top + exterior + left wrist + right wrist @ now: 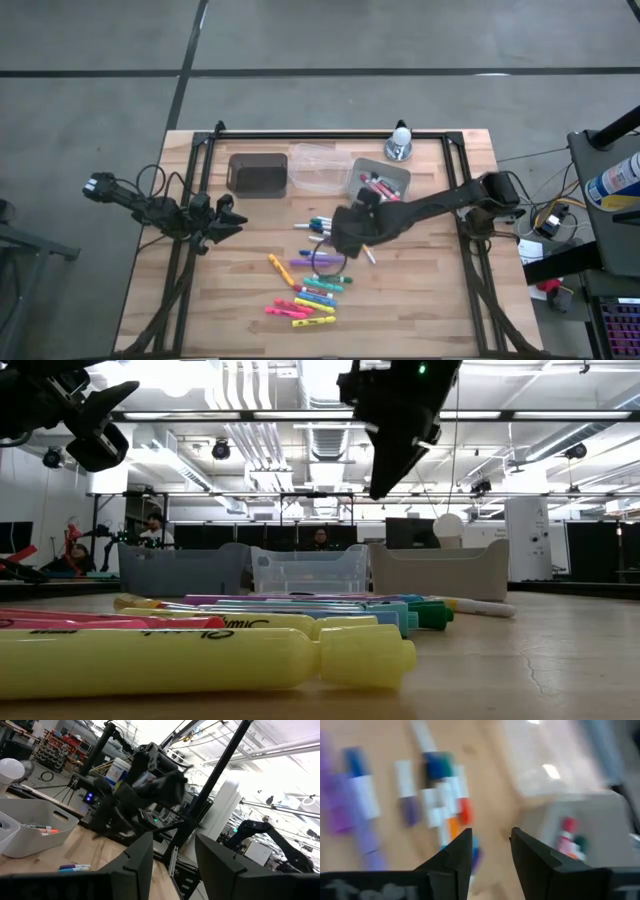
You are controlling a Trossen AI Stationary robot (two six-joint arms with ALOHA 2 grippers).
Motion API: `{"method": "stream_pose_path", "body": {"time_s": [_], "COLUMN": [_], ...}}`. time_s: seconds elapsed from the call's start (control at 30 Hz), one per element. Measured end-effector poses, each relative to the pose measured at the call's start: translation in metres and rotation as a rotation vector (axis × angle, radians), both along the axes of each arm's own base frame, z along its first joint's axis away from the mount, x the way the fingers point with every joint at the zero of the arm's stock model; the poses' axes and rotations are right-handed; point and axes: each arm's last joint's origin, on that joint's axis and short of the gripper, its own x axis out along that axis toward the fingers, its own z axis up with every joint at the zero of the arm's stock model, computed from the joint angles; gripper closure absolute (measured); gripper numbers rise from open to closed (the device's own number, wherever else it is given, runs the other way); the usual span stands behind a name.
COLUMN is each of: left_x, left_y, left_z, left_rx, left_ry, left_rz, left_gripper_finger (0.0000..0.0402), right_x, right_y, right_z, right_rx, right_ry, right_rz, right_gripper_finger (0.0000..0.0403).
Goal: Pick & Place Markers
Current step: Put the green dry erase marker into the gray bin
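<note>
The markers (310, 285) lie mostly in a loose heap on the wooden table (440, 300), toward its front middle: roughly eighteen or more can be made out from above (neon yellow, pink and orange ones nearest the front edge, white-bodied ones with coloured caps farther back), though overlap makes an exact count unsure. A few more, perhaps three or four, already sit in the grey bin (380, 180) at the back right. There are three bins in a row: the grey one, a clear bin (318, 167) in the middle and a dark bin (257, 173) to the left, both seemingly without markers. The right gripper (345, 232) hangs above the table between the heap and the grey bin, its fingers apart with nothing between them, so this looks like the approach for another pick. The next move calls for lining up over a single marker and lowering without scattering its neighbours. The left gripper (228, 222) waits at the table's left edge, fingers apart and empty.
</note>
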Motion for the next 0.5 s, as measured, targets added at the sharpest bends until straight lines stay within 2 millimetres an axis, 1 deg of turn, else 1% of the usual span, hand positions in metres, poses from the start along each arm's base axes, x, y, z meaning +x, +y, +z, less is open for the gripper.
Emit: {"method": "stream_pose_path", "body": {"time_s": [0.07, 0.2, 0.4, 0.5], "left_x": [0.0, 0.0, 0.0, 0.0], "left_y": [0.0, 0.0, 0.0, 0.0], "left_z": [0.0, 0.0, 0.0, 0.0], "left_rx": [0.0, -0.004, -0.007, -0.013], "left_ry": [0.0, 0.0, 0.0, 0.001], "left_rz": [0.0, -0.001, -0.002, -0.004], "left_gripper_finger": [0.0262, 0.0262, 0.0262, 0.0262], "right_x": [0.0, -0.001, 0.006, 0.003], "right_y": [0.012, 0.038, 0.079, 0.092], "right_z": [0.0, -0.003, -0.013, -0.02], "right_rx": [0.053, 0.147, 0.12, 0.118], "right_ry": [0.002, -0.017, -0.092, -0.081], "right_rz": [0.082, 0.175, 0.396, 0.426], "right_gripper_finger": [0.028, 0.0277, 0.0256, 0.0244]}}
